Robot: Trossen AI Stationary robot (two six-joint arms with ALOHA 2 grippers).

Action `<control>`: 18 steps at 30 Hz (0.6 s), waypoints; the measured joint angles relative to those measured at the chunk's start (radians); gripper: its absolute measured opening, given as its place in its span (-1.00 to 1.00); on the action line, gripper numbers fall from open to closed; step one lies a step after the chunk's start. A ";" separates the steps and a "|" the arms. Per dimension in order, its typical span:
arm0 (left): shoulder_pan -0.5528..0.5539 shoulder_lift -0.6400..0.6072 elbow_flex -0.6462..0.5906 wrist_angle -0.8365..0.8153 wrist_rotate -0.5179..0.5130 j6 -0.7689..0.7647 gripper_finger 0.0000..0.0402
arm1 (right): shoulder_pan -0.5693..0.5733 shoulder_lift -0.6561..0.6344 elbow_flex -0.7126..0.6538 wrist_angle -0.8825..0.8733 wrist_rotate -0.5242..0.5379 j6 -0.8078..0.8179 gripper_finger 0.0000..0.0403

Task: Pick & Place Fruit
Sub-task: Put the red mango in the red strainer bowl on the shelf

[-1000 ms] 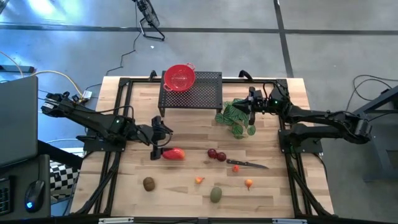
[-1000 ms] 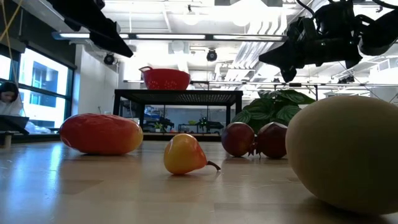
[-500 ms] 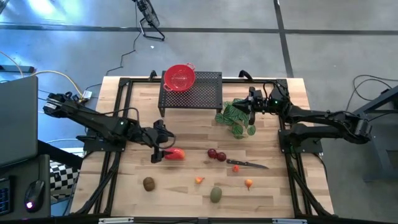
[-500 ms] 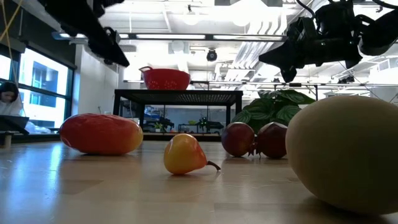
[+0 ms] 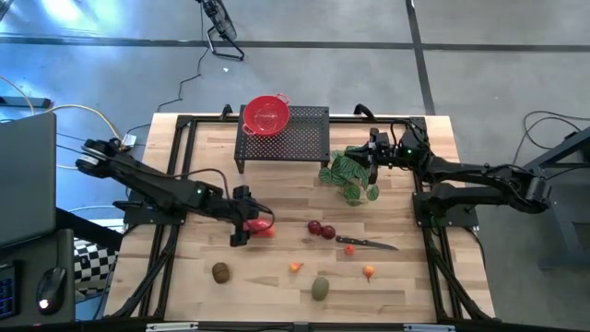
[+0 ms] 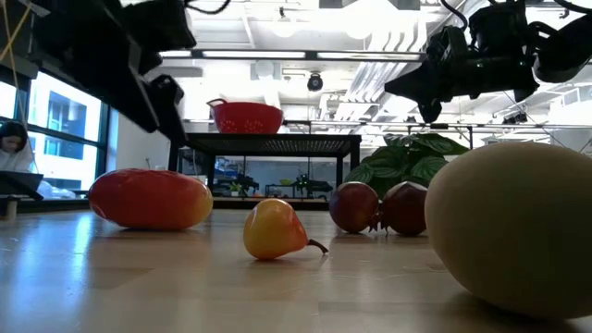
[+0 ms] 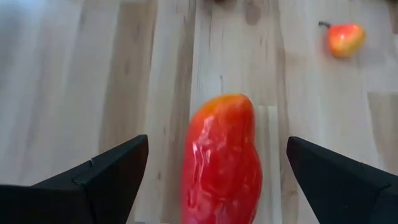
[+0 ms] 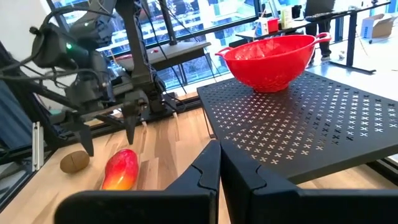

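Observation:
The red oblong fruit [image 5: 263, 227] lies flat on the table left of its middle. My left gripper [image 5: 244, 219] hangs just above it, open. In the left wrist view its fingers [image 7: 106, 177] stand well clear on either side of the red fruit [image 7: 221, 158]. Two dark-red round fruits [image 5: 322, 230], a brown oval [image 5: 220, 272], an olive-green oval [image 5: 320, 289] and two tiny orange pieces [image 5: 295, 267] [image 5: 369, 272] rest on the wood. My right gripper [image 5: 373, 155] waits shut by the plant, high over the table's far right.
A black-handled knife [image 5: 367, 244] lies right of the dark-red pair. A green leafy plant [image 5: 350, 177] sits under the right arm. A black perforated rack [image 5: 286, 136] at the far edge carries a red colander [image 5: 265, 115]. Bare wood lies along the table's near left.
My left gripper has come down, from beside the red oblong fruit to just over its left end, fingers staying open. The fruit pieces have not moved.

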State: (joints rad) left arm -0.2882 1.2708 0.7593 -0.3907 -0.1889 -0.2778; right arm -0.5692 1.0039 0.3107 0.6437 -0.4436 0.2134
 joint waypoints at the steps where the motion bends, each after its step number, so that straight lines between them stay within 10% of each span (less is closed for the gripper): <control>1: 0.000 0.011 0.000 -0.003 0.003 -0.008 0.88 | 0.000 0.000 0.000 0.000 0.000 0.000 -0.99; 18: 0.000 0.140 0.000 -0.002 0.045 -0.042 0.88 | 0.000 0.000 0.000 -0.001 -0.001 0.000 -0.99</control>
State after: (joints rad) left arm -0.2882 1.4106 0.7593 -0.3927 -0.1444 -0.3199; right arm -0.5690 1.0039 0.3107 0.6426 -0.4442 0.2134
